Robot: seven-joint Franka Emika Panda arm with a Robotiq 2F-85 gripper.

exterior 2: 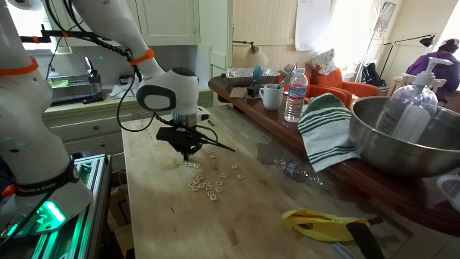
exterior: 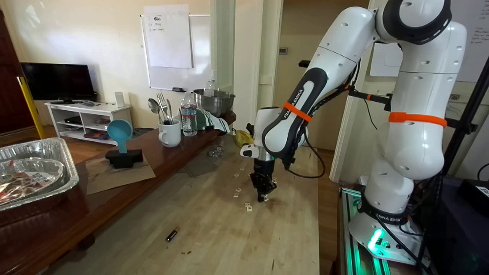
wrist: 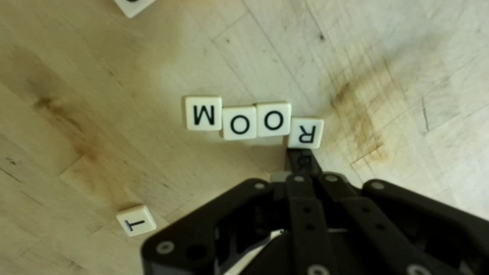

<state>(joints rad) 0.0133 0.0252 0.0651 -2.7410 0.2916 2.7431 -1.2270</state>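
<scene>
Standing fully closed w/ nothing in its grip, our pincer (wrist: 304, 160) is right at the R tile (wrist: 306, 132).
Next to it on the tbl (wrist: 439, 76) we see two O tiles (wrist: 273, 119) & an M tile (wrist: 203, 113) in a stepped row, T tile (wrist: 136, 220) apart; farther out, in an exterior view, loose tiles (exterior 2: 201, 186) & a clear bottle (exterior 2: 293, 169) on its side.

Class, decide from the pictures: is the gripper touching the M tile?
Apart. In the wrist view, a gap of tabletop shows between the shut gripper and the M tile.
</scene>
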